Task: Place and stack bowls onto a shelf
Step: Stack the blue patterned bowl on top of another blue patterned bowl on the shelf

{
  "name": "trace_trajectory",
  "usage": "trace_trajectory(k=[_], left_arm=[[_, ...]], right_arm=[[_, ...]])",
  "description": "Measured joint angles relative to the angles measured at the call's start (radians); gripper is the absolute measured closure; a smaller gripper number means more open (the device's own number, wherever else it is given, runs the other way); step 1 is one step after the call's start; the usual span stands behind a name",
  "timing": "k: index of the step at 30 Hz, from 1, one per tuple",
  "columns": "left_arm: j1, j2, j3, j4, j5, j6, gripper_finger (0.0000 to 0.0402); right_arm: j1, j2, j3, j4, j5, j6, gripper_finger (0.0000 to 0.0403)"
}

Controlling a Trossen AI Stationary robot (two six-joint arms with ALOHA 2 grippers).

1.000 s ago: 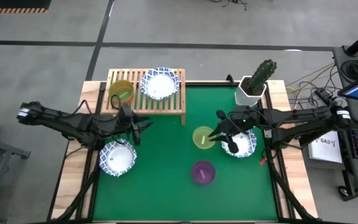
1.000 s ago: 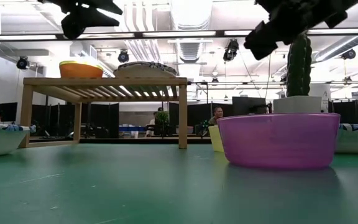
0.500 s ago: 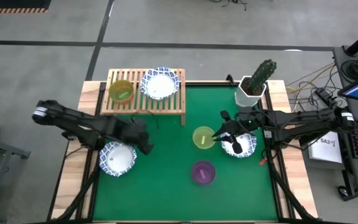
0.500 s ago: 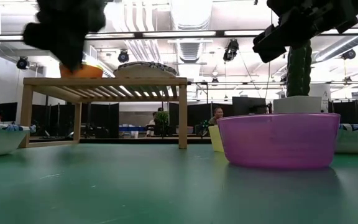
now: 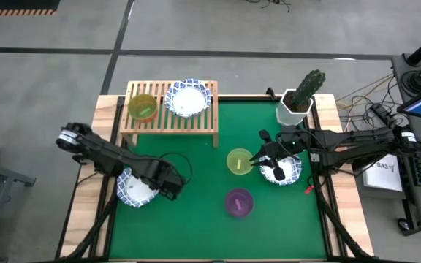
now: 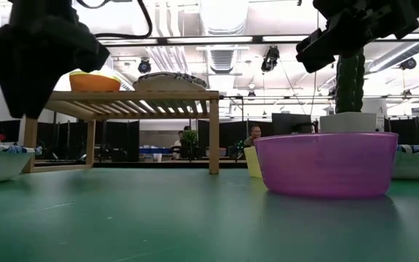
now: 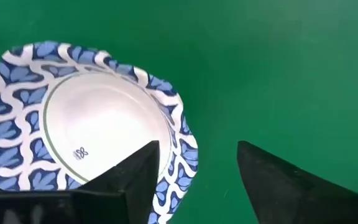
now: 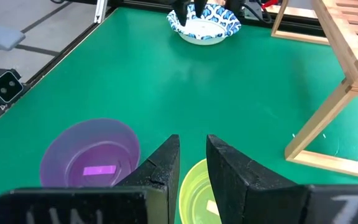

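Here the left gripper (image 7: 197,168) hung half open over the rim of a blue-patterned bowl (image 7: 86,134) on the green mat (image 5: 196,212); right gripper (image 8: 192,158), fingers narrowly apart, hovered over the lime bowl (image 5: 238,161); shelf (image 5: 170,120) held three bowls.

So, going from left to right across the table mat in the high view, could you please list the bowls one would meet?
White blue-rimmed bowl under the left gripper → purple bowl → white blue-rimmed bowl by the right gripper. The lime-green bowl overlaps the purple one's span, so it is left out.
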Motion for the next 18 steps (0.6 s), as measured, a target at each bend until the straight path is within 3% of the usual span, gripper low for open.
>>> trace_trajectory(k=[6,18], left_arm=[[-0.037,0.032,-0.016,0.034,0.003,-0.039,0.0186],[-0.038,0.142,-0.085,0.084,-0.001,-0.023,0.0224]], right_arm=[[0.0,0.001,0.0,0.0,0.0,-0.014,0.0335],[-0.001,0.0,0.001,0.0,0.0,-0.011,0.0335]])
